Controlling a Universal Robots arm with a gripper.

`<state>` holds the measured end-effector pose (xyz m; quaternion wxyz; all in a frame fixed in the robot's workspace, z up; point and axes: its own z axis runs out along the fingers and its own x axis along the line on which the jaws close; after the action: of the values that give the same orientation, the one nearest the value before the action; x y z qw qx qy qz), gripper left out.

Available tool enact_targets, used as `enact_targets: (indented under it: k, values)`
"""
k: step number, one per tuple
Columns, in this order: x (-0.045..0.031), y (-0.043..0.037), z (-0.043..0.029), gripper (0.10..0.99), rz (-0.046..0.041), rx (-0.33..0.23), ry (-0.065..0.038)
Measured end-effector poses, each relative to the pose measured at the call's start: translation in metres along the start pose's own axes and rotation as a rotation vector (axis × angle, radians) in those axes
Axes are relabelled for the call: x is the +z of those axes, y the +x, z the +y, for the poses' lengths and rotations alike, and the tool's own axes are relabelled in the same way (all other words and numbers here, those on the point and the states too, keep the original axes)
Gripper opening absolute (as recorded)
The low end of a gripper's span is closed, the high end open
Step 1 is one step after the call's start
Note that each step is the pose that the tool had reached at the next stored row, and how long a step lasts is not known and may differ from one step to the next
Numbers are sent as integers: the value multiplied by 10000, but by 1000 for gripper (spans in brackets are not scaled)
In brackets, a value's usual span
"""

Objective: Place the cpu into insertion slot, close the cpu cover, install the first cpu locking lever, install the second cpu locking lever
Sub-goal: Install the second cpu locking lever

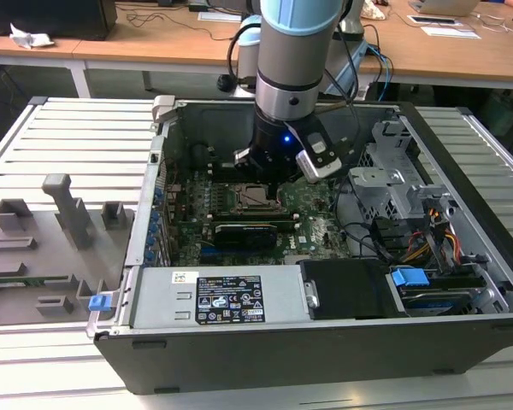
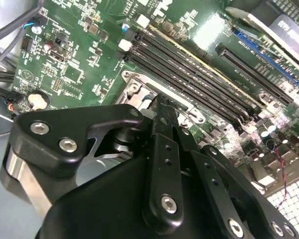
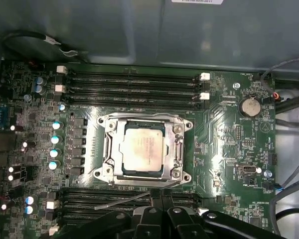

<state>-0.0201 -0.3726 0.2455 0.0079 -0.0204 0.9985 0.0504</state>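
One arm reaches down into an open computer case, its gripper hanging just above the motherboard beside the slot. The cpu lies flat in the slot, with the cover down around it. The fingers seem pressed together, holding nothing, though the angle is poor. A thin lever lies between slot and gripper.

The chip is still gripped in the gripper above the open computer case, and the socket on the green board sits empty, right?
Not quite. In the first wrist view the chip already lies in the socket on the green board, with the silver cover frame around it. The gripper does hang over the board inside the open computer case.
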Motion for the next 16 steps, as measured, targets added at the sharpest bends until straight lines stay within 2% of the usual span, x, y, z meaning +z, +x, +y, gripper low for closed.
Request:
enact_targets:
  k: [2, 8, 16]
  values:
    - [9, 76, -13, 106, 3, -45, -41]
    - [22, 150, -55, 106, 4, -96, -91]
    - [62, 173, -60, 106, 6, -96, -95]
